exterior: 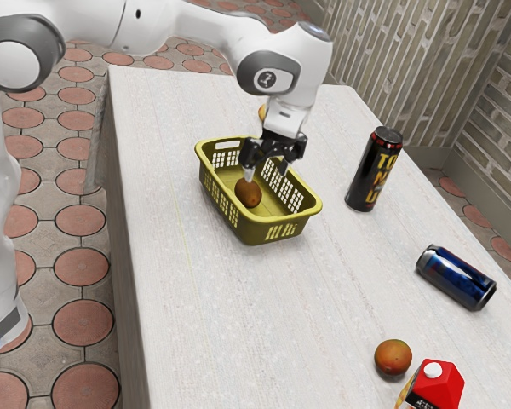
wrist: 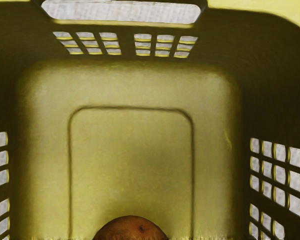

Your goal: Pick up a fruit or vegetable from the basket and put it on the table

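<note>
The gripper (exterior: pixel 267 175) is over the yellow-green basket (exterior: pixel 257 232), its fingers apart and pointing down into it. A brown, rounded fruit or vegetable (exterior: pixel 248 194) lies inside the basket, just below one fingertip and not between the two. In the wrist view the top of the same brown fruit (wrist: pixel 131 229) shows at the lower edge, over the basket's floor (wrist: pixel 132 155). Whether a finger touches it cannot be told.
A tall black can (exterior: pixel 375 170) stands beside the basket, and a blue can (exterior: pixel 456 277) lies on its side. An orange-brown round fruit (exterior: pixel 393 357) and a red-topped carton (exterior: pixel 434 388) are near the table's near end. Behind the gripper an orange-yellow thing (exterior: pixel 262 112) is partly hidden.
</note>
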Controlling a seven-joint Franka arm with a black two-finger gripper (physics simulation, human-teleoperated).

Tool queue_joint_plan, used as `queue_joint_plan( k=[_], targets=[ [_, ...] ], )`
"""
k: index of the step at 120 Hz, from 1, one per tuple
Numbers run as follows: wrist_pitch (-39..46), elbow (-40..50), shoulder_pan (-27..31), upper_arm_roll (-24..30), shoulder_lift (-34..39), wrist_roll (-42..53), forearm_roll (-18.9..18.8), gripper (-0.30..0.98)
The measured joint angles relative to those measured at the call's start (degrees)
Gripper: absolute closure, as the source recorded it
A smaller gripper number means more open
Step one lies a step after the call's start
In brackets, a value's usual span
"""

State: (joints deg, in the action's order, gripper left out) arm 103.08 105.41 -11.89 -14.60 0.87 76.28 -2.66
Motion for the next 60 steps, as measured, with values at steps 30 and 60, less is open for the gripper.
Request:
queue_joint_plan(
  k=[30,60],
  targets=[
    [2.3,6.5,10.1,0.0,3.8,3.9,-0.2,0.00],
    [4.4,8.4,8.4,0.1,5.0,6.4,-0.2,0.00]
  ],
)
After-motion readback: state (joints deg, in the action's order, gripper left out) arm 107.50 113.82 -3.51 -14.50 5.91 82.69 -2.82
